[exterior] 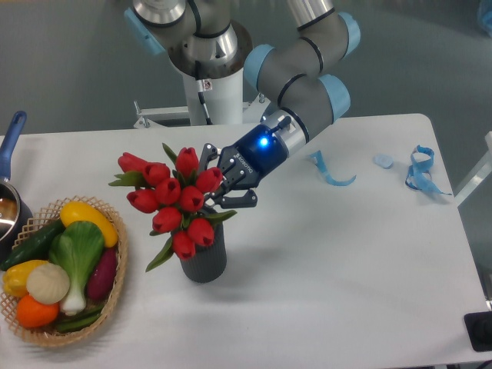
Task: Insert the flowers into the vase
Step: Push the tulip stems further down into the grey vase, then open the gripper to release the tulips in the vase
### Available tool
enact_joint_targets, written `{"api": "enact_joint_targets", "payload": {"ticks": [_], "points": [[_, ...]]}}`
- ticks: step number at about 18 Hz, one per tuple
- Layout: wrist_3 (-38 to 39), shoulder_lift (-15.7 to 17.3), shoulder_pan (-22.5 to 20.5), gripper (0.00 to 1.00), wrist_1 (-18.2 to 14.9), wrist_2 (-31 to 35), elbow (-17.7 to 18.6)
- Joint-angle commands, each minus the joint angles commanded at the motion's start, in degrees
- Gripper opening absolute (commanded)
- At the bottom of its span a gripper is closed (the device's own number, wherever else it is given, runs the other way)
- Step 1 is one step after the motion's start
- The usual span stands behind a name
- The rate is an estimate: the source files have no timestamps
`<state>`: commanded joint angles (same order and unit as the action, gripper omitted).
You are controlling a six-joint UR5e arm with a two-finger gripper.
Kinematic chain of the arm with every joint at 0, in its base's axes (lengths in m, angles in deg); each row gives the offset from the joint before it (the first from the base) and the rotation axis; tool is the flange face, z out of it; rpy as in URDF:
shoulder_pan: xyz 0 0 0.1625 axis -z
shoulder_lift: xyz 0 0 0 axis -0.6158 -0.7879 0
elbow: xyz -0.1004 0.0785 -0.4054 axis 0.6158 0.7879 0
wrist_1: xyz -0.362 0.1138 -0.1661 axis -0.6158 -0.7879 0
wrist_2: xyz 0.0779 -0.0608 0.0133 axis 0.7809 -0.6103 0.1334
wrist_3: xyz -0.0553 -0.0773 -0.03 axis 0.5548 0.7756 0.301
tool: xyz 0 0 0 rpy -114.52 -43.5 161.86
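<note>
The flowers (175,196), a bunch of red tulips with green leaves, stand with their stems down in the vase (204,263). The vase is a short dark grey ribbed cylinder near the table's middle left. The lowest blooms rest at its mouth and hide it. My gripper (217,178) reaches in from the upper right at a slant and is shut on the bunch just above the vase. The blooms cover its fingertips, and a blue light glows on its wrist.
A wicker basket (112,301) of vegetables sits at the front left. A blue-handled pot (11,146) is at the left edge. Blue ribbon scraps (332,173) (420,171) lie at the back right. The robot base (207,84) stands behind the vase.
</note>
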<state>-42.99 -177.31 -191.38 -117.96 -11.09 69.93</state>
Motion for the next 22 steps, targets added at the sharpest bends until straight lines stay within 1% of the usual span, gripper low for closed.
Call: {"api": "enact_joint_targets", "payload": {"ticks": [4,10,13,14,15,17,18,19,20,21,22], "points": [[-3.34,-1.41,0.00,0.10,0.00,0.00,1.23],[-4.05,-2.20,0.00,0.11,-0.09,0.26,1.59],[-4.14,-2.29,-0.09,0.15,0.00,0.26,1.32],[-4.49,-2.29,-0.17,0.17,0.00,0.26,1.23],[-4.84,-2.29,-0.26,0.22,0.00,0.26,1.23],[-5.28,-2.29,-0.26,0.26,0.00,0.26,1.32],[-5.37,-2.29,-0.26,0.31,0.00,0.26,1.32],[-5.37,-2.29,-0.26,0.40,0.00,0.26,1.15],[-5.54,-2.29,-0.35,0.47,0.09,0.26,1.06],[-5.55,-2.20,-0.44,0.52,0.09,0.26,0.88],[-5.46,-2.11,-0.44,0.53,0.00,0.26,0.88]]}}
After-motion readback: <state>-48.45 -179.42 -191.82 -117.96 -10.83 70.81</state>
